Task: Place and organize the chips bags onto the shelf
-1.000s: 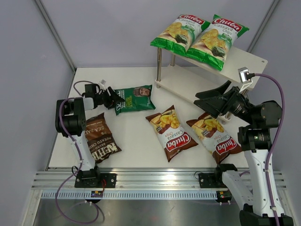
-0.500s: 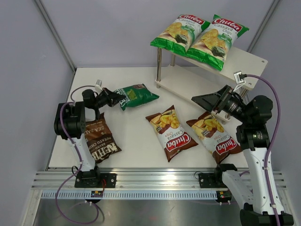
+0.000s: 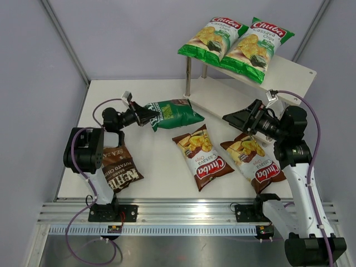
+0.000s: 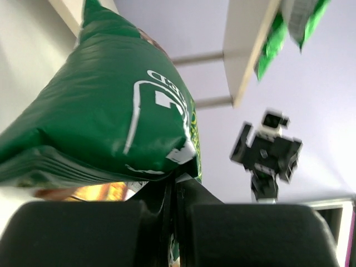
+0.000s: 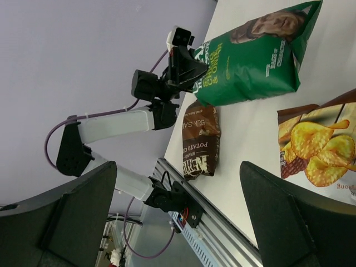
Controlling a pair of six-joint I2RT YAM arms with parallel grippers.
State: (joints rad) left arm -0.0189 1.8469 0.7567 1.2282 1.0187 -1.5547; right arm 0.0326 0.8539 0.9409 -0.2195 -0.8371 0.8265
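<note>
My left gripper (image 3: 146, 114) is shut on the sealed end of the dark green portrait bag (image 3: 174, 114) and holds it off the table, just left of the shelf's lower board (image 3: 218, 100). From the left wrist, that bag (image 4: 111, 119) bulges above the closed jaws (image 4: 173, 196). Two green Chuba bags (image 3: 213, 35) (image 3: 257, 47) lie on the shelf's top board (image 3: 295, 72). Two brown-red Chuba bags (image 3: 203, 157) (image 3: 255, 159) and the Kettle bag (image 3: 118, 165) lie flat on the table. My right gripper (image 3: 236, 122) hovers open and empty above the right brown-red bag.
The right wrist view shows the held green bag (image 5: 250, 61), the Kettle bag (image 5: 201, 139) and a brown-red bag (image 5: 317, 144) between wide fingers (image 5: 61, 217). Metal shelf posts (image 3: 188, 78) stand near the held bag. An aluminium rail (image 3: 183, 214) runs along the near edge.
My left gripper shut on the dark green bag, lifted it and carried it right toward the shelf. The right arm swung its open gripper slightly left and lower.
</note>
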